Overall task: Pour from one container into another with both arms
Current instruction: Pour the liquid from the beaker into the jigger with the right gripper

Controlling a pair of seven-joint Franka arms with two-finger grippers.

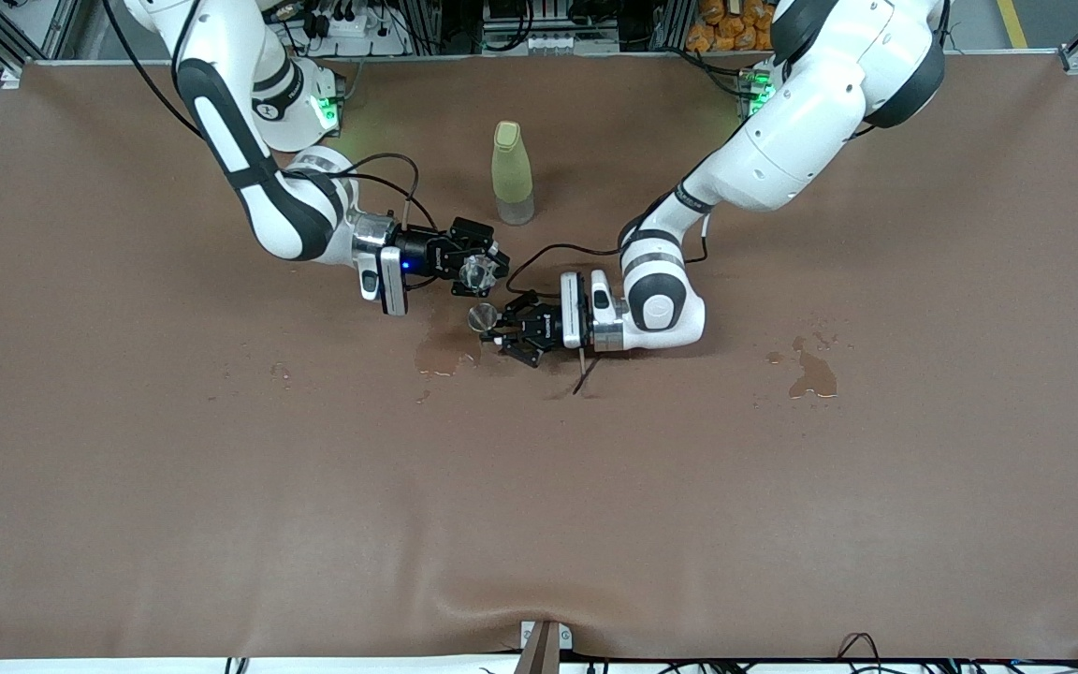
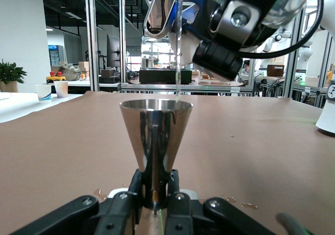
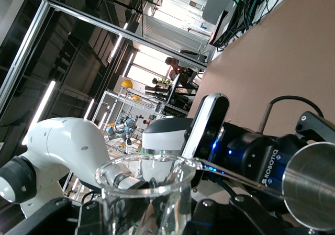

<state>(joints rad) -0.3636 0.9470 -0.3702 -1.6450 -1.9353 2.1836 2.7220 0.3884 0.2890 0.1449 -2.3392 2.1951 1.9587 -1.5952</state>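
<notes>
My right gripper [image 1: 480,269] is shut on the tiny clear glass cup [image 1: 476,272] and holds it tipped over the jigger. My left gripper [image 1: 496,329] is shut on the waist of the silver jigger [image 1: 482,317] and holds it upright just above the table. In the left wrist view a thin stream of water [image 2: 178,62] falls from the cup into the jigger [image 2: 155,133], which stands between my left gripper's [image 2: 155,196] fingers. The right wrist view shows the cup [image 3: 146,190] in my right gripper [image 3: 151,220], its spout toward the jigger's rim [image 3: 310,185].
A tall yellow-green bottle [image 1: 512,173] stands farther from the front camera than both grippers. A wet patch [image 1: 444,356] lies on the brown table cover under the jigger, and another [image 1: 812,374] toward the left arm's end. A dark cable [image 1: 584,376] hangs under the left wrist.
</notes>
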